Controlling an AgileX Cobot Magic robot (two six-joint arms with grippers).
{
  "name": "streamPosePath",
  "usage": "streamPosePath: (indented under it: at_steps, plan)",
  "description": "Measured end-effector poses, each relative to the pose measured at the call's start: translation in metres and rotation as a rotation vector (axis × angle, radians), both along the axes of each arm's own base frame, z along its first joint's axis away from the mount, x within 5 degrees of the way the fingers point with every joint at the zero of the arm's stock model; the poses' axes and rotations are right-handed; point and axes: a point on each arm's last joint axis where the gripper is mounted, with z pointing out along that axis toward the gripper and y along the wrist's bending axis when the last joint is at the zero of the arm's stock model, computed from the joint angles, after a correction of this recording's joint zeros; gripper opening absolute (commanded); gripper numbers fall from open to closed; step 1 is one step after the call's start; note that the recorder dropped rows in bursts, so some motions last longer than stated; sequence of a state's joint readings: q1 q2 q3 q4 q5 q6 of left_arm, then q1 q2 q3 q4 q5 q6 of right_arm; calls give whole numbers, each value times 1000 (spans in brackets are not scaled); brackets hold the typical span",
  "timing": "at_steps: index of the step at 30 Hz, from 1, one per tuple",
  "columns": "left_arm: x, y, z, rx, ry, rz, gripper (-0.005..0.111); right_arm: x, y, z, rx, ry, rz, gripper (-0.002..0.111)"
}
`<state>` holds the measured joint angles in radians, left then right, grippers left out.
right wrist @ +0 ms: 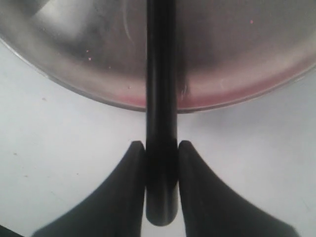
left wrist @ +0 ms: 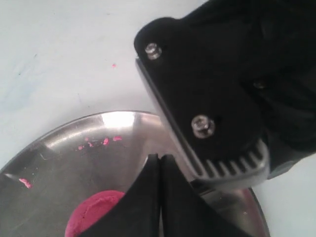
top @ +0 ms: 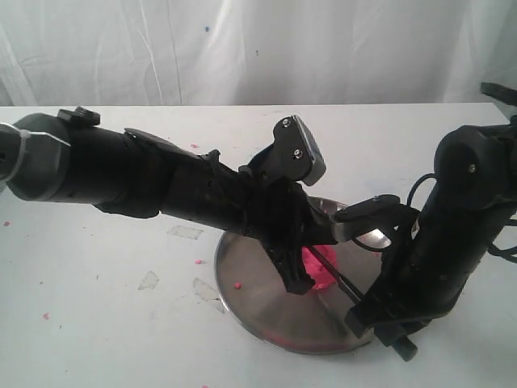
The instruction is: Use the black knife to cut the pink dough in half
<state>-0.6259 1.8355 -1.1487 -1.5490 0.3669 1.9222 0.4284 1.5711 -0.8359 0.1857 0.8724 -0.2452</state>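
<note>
- Closest to my right wrist camera, the fingers of my right gripper [right wrist: 161, 145] pinch the straight handle of the black knife [right wrist: 160, 74], one finger on each side. The handle's butt end sticks out behind them.
- From that grip the knife runs forward, off the white table [right wrist: 59, 138] and over the rim of the steel plate [right wrist: 237, 49].
- From outside, my right gripper [top: 363, 311] sits at the plate's near right edge. The black knife [top: 335, 273] slants from it across the pink dough [top: 325, 271] near the middle of the steel plate [top: 258, 303]. Whether the blade has sunk in, I cannot tell.
- On my left gripper [left wrist: 159, 160] the fingers are pressed together, with only a thin seam between them.
- Below one of those fingers lies the pink dough [left wrist: 94, 215], partly hidden behind it; contact is unclear.
- Outside, my left gripper [top: 297, 279] points mostly to the right, well above the plate, its fingers over the dough's far side, near the knife.
- Some pink crumbs [left wrist: 98, 142] dot the plate.
</note>
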Motion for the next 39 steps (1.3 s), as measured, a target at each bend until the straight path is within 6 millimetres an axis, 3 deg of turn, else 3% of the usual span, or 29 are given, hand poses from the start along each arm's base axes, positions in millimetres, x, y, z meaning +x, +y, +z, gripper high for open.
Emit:
streamPosePath:
  at_steps: [21,26,32,36,39]
  plan:
    - [13,3,-10,51,-28,83,0,2,1,-1,0,-10,-16,0]
    - [41,22,-19,-28,63,209,0,2,1,-1,0,-10,-17,0]
    - [57,49,0,-247,108,101,0,0,0,-1,-9,17,-13,0]
    - [56,49,4,-304,121,37,0,0,0,-1,-10,20,-13,0]
    - [57,46,-12,-312,168,10,0,-1,0,-1,-10,22,-13,0]
